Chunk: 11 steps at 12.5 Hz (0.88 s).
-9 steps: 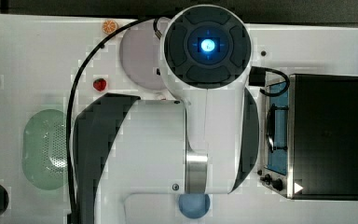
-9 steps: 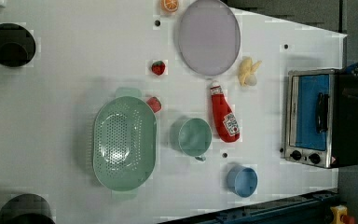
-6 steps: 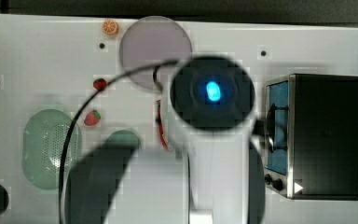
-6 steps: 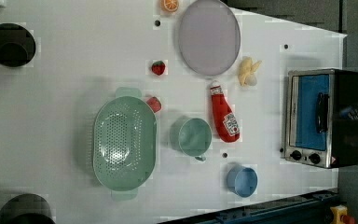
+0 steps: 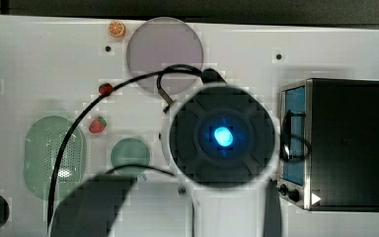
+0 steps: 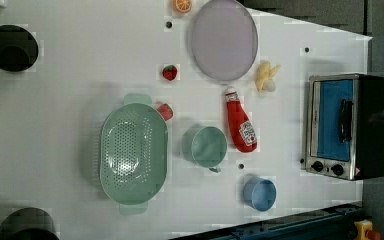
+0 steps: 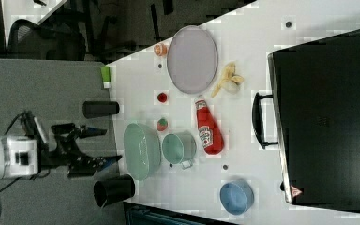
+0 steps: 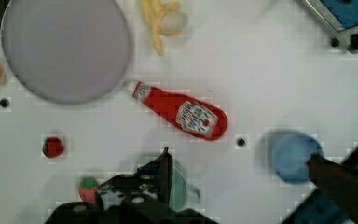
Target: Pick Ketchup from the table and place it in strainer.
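**One wide-open gripper rising above the ketchup**

Two dark fingers (image 8: 164, 169) are standing far apart in the wrist view, so the gripper (image 8: 237, 157) is hanging released and holding nothing. Between and beyond them the ketchup (image 8: 182, 114) is lying on its side on the white table (image 6: 70, 90), untouched.

In the top view, the arm's round, blue-lit wrist (image 5: 222, 136) has been sliding toward 6 o'clock over the last fraction of a second. It is now covering the patch where the bottle was peeking out a moment ago. In the left view, the bottle is resting exactly where it was.

Reading the left view by the clock:
- The ketchup (image 6: 240, 125) is lying at 3 o'clock from the green mug (image 6: 207, 146), just beside it, with its white cap pointing to 12 o'clock at the grey plate (image 6: 223, 39).
- The strainer (image 6: 134, 152) is sitting at 9 o'clock from the mug, empty, with a strawberry (image 6: 165, 111) touching its rim at about 1 o'clock.
- A blue cup (image 6: 260, 192) is standing at 5 o'clock from the bottle, and the toaster oven (image 6: 347, 125) at 3 o'clock, well apart.

The shift probably means the gripper is rising and moving on, not coming down to the bottle. To grip it, the fingers would likely need to straddle the bottle's narrow width. After a lift, a carry toward 9 o'clock would be passing over the mug.
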Each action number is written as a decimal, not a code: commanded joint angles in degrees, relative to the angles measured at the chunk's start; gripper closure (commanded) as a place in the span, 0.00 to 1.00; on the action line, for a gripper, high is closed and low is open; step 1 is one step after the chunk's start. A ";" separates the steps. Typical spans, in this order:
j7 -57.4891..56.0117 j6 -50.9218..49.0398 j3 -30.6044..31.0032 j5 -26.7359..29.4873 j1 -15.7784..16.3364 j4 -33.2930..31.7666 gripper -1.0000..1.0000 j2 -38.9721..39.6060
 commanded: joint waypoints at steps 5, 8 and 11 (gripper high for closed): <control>-34.91 15.64 1.85 0.33 0.00 -9.77 0.00 8.55; -52.12 23.86 2.32 0.32 0.10 -15.51 0.00 9.17; -57.52 31.39 2.32 0.32 0.12 -22.18 0.00 9.62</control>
